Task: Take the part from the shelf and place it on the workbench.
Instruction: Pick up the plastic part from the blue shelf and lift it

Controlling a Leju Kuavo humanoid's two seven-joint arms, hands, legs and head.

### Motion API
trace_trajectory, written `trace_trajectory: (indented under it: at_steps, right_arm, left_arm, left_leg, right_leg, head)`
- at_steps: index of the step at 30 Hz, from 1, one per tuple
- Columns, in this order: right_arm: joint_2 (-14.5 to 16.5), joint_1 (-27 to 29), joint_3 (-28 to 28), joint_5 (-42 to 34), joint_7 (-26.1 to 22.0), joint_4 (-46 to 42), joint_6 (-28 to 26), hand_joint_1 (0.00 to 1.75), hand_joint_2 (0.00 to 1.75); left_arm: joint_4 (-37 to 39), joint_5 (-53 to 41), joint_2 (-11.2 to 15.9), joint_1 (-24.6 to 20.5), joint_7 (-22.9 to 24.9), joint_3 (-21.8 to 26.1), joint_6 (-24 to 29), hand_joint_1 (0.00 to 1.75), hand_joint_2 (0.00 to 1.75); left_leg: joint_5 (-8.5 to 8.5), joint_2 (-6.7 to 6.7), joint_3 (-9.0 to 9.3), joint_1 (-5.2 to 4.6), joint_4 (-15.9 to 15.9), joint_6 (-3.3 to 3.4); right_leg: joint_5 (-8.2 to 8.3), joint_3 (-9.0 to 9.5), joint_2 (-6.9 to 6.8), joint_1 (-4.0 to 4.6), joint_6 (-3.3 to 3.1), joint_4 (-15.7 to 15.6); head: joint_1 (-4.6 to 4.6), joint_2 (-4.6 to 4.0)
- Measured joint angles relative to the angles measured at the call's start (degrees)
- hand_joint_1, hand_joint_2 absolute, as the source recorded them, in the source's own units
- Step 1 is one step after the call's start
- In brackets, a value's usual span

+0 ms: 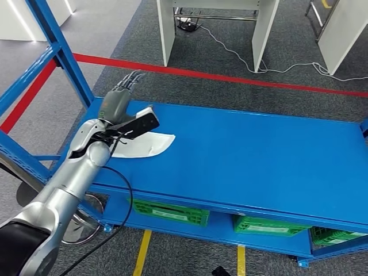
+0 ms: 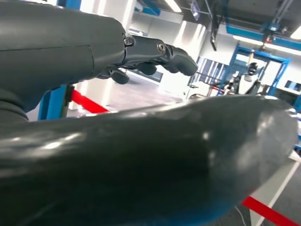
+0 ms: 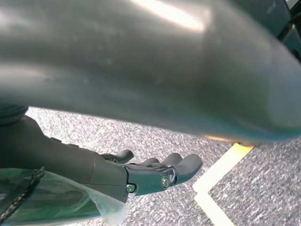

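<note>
Head view: my left hand (image 1: 116, 102) hovers over the left end of the blue shelf (image 1: 260, 155), fingers stretched out and holding nothing. The white part (image 1: 147, 145) lies flat on the shelf just beside my wrist. My right hand (image 3: 152, 172) hangs over grey carpet (image 3: 262, 188), fingers extended, empty.

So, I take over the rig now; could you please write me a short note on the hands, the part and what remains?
Left hand: open, fingers straight, above the blue shelf by the left end of the white part; contact cannot be told.
Right hand: open, hanging over grey carpet.
Part: lies flat on the shelf top, near its left end.
Done: left arm is at the shelf.
Left: grasp the part, carry it to the workbench, set it down.
</note>
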Motion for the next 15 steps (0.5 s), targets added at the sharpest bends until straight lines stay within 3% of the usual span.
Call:
trace_trajectory:
  at_steps: [2,4,7,10,11,12,13,15]
  right_arm:
    - [0.11,-0.06,0.01,-0.02,0.04,0.01,0.14,0.0,0.0]
    - [0.17,-0.15,0.02,-0.1,0.05,0.01,0.19,0.0,0.0]
    - [0.17,-0.2,0.02,-0.23,0.02,0.0,0.22,0.0,0.0]
    - [0.17,-0.13,0.02,-0.3,0.02,0.01,0.38,0.0,0.0]
    - [0.17,-0.06,0.02,-0.32,0.02,0.02,0.43,0.0,0.0]
    - [0.17,0.0,0.02,-0.34,0.02,0.02,0.47,0.0,0.0]
    - [0.17,0.02,0.02,-0.35,0.02,0.01,0.51,0.0,0.0]
    - [0.17,-0.07,0.02,-0.35,0.02,0.0,0.51,0.0,0.0]
  left_arm:
    - [0.6,-0.17,-0.63,-0.4,0.04,-0.67,-0.63,0.0,0.87]
    - [1.49,-0.86,-1.33,-0.58,0.05,-1.68,-1.47,0.0,1.75]
    - [2.75,-2.01,-2.36,-0.57,0.18,-3.74,-2.38,0.0,1.75]
    - [3.86,-2.16,-3.34,-0.41,0.52,-5.39,-3.33,0.0,1.75]
    - [4.3,-2.15,-3.5,-0.29,0.6,-5.87,-3.77,0.0,1.75]
    - [4.72,-2.14,-3.59,-0.2,0.64,-6.32,-4.14,0.0,1.75]
    - [5.1,-2.12,-3.66,-0.14,0.66,-6.71,-4.36,0.0,1.75]
    - [5.57,-2.1,-3.76,-0.13,0.67,-7.21,-4.47,0.0,1.75]
  left_leg:
    - [1.51,-0.01,2.54,-0.29,-5.57,0.5]
    - [1.29,-0.04,2.89,-0.52,-6.74,0.85]
    - [1.72,-0.02,3.19,-0.27,-7.44,1.73]
    - [1.78,0.08,3.24,-0.22,-7.59,2.12]
    - [1.75,0.11,3.23,-0.23,-7.57,2.15]
    - [1.72,0.13,3.23,-0.22,-7.55,2.15]
    - [1.68,0.12,3.25,-0.18,-7.51,2.11]
    - [1.46,0.07,3.3,-0.08,-7.31,1.8]
  right_leg:
    - [-0.07,-0.11,-0.02,0.12,0.45,0.08]
    - [0.0,-0.27,-0.15,0.07,1.08,0.03]
    - [-1.51,-1.47,-0.26,-0.1,1.94,1.99]
    - [-6.32,-6.45,-0.25,-0.17,2.44,12.31]
    - [-7.12,-7.91,-0.26,-0.2,2.57,15.17]
    - [-6.89,-8.49,-0.28,-0.23,2.67,16.12]
    - [-5.57,-7.85,-0.31,-0.29,2.74,14.64]
    - [-1.94,-4.18,-0.47,-0.47,2.88,7.17]
  head:
    - [0.04,0.0]
    - [0.05,0.0]
    - [0.15,0.0]
    - [0.34,0.0]
    - [0.34,0.0]
    - [0.35,0.0]
    - [0.36,0.0]
    - [0.36,0.0]
